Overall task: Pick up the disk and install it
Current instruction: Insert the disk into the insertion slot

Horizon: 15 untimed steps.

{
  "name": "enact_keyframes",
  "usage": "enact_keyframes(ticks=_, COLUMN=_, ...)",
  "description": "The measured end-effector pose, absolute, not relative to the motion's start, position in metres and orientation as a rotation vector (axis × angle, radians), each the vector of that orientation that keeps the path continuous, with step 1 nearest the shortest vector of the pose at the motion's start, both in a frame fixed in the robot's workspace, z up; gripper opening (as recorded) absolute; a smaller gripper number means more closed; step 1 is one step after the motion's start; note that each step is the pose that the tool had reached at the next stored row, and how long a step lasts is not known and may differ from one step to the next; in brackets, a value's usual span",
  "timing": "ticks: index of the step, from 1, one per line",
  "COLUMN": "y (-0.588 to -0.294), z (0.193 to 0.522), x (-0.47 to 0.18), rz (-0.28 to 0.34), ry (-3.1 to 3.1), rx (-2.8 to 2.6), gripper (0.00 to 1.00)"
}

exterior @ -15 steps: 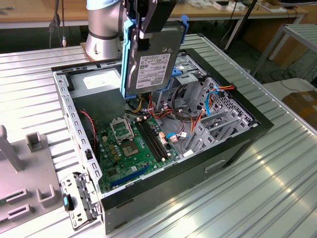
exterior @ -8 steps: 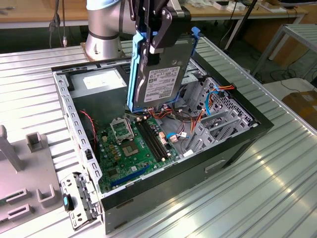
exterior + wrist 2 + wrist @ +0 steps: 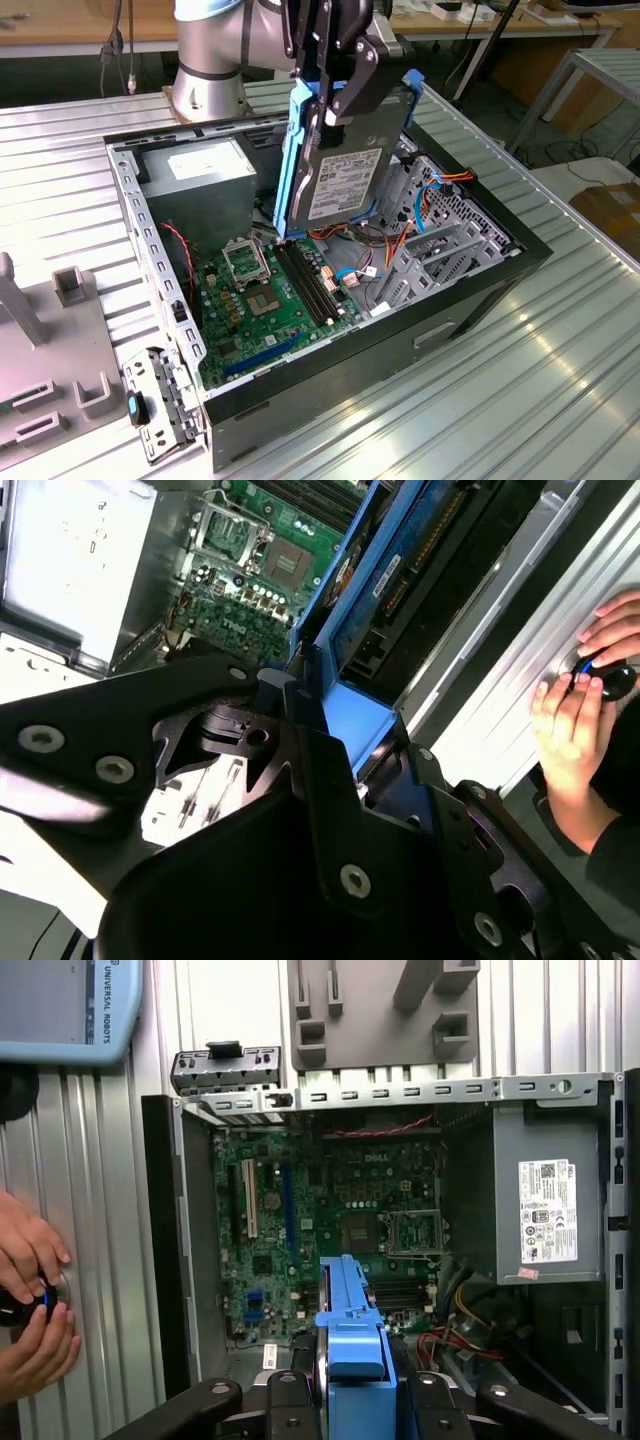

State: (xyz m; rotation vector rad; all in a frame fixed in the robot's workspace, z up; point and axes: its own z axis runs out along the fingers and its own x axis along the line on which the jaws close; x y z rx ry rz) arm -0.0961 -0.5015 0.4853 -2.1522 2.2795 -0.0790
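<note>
The disk hangs upright above the open computer case, its silver face and white label turned toward the exterior view's right. Blue plastic rails frame its sides. My gripper is shut on the disk's upper end, with black fingers clamped across the rails. In both wrist views the disk's blue rail sticks out from between my gripper's fingers, over the green motherboard. The disk's lower edge hovers just above the memory slots, clear of the board.
Inside the case are a grey power-supply box, loose cables and a metal drive cage. A person's hands rest on a device beside the case. A grey fixture plate lies on the ribbed metal table.
</note>
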Motion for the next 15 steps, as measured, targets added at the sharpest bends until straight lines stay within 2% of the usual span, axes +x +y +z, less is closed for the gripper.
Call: enact_keyframes(ticks=15, y=-0.518, z=0.475, x=-0.047, rz=-0.079, ry=2.217, rx=-2.215, gripper=0.37)
